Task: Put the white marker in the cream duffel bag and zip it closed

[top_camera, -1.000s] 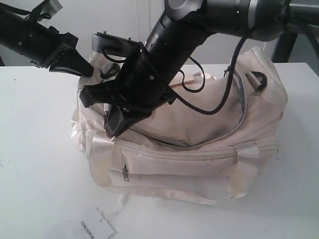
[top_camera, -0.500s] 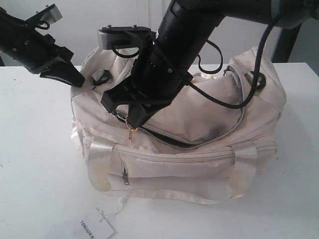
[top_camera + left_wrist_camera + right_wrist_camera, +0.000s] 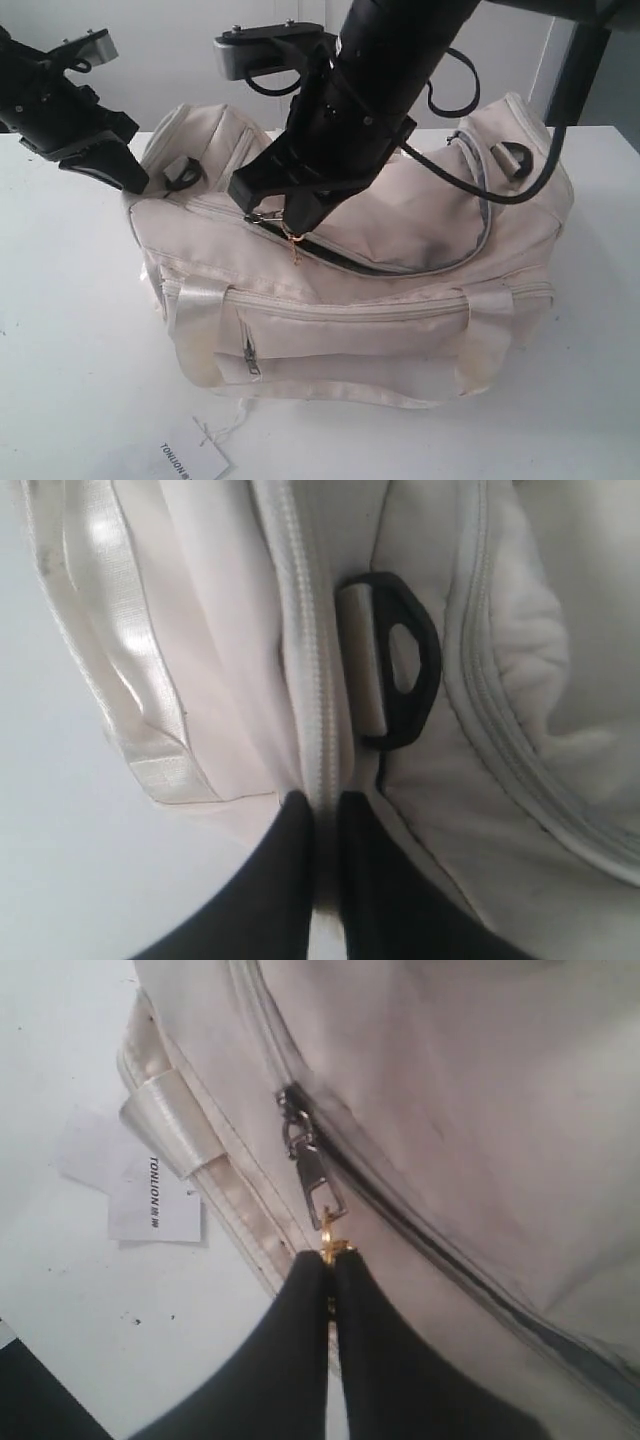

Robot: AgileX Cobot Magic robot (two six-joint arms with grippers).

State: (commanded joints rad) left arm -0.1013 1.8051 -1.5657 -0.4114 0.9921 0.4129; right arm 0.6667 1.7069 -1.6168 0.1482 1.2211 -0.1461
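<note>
Pinching right gripper (image 3: pixel 330 1262): its two black fingers are pressing together on the small gold ring pull (image 3: pixel 333 1248), which is hanging from the silver metal zipper tab (image 3: pixel 318 1185). In the exterior view the arm is reaching down over the middle of the bag.
Left gripper (image 3: pixel 317 805): its black fingers are clamping tight on a fold of cream fabric at the zipper's end. That is the bag's left end in the exterior view, just beside a black plastic D-ring (image 3: pixel 405 675).
Cream duffel bag (image 3: pixel 400 330): this large, soft fabric bag is sitting on the white table (image 3: pixel 70 330). Its front zip pocket is facing the exterior camera, and a shiny strap handle (image 3: pixel 195 320) is hanging down the front.
Curved top zipper (image 3: pixel 390 270): the teeth are meeting from the left end up to the slider. To the right of the slider a dark gap is showing, running along toward the bag's right end.
White marker: it is not showing in any view, and whether it is lying inside the bag cannot be told.
White paper hang tag (image 3: pixel 190 460): it is lying flat on the table near the bag's front left corner, with its string trailing toward the bag.
</note>
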